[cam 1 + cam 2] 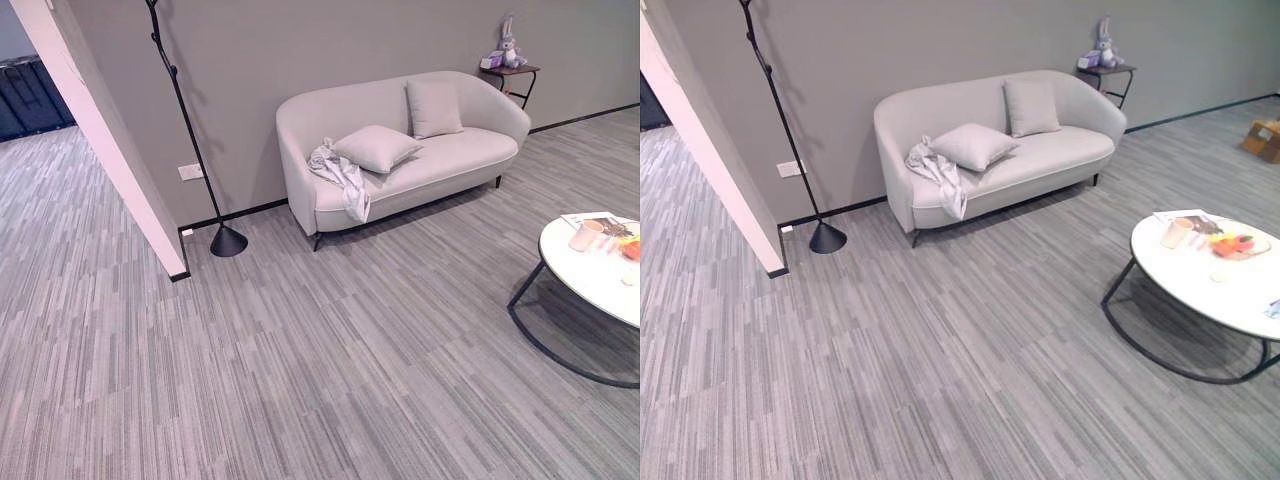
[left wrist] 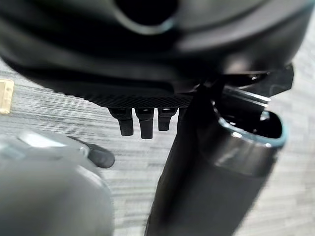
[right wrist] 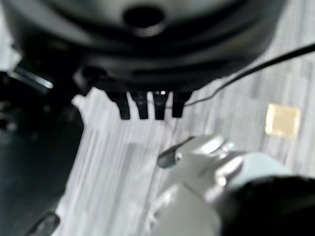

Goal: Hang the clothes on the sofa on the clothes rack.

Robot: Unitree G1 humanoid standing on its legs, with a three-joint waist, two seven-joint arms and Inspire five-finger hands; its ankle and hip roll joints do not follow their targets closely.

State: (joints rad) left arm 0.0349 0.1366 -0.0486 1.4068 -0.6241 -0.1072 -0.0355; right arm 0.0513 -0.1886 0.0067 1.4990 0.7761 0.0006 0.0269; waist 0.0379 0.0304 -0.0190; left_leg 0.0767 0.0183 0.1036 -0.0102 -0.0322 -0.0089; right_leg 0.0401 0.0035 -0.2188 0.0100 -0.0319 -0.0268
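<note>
A crumpled light-grey garment point(image 1: 340, 176) lies on the left end of the pale sofa point(image 1: 460, 155) and hangs over the seat's front edge. The clothes rack point(image 1: 185, 110) is a thin black pole on a cone-shaped base point(image 1: 228, 241), standing by the wall left of the sofa. The same garment point(image 1: 937, 168) and rack point(image 1: 780, 115) show in the right eye view. My left hand point(image 2: 147, 54) hangs over the floor with its fingers point(image 2: 140, 123) straight and nothing in them. My right hand point(image 3: 147, 59) hangs likewise, fingers point(image 3: 147, 105) straight and empty.
Two cushions point(image 1: 376, 146) rest on the sofa. A round white table point(image 1: 590, 280) with a cup and small items stands at the right. A white wall corner point(image 1: 110, 150) juts out at the left. A side table with a plush toy point(image 1: 508, 62) stands beyond the sofa. Grey striped carpet point(image 1: 300, 370) lies between.
</note>
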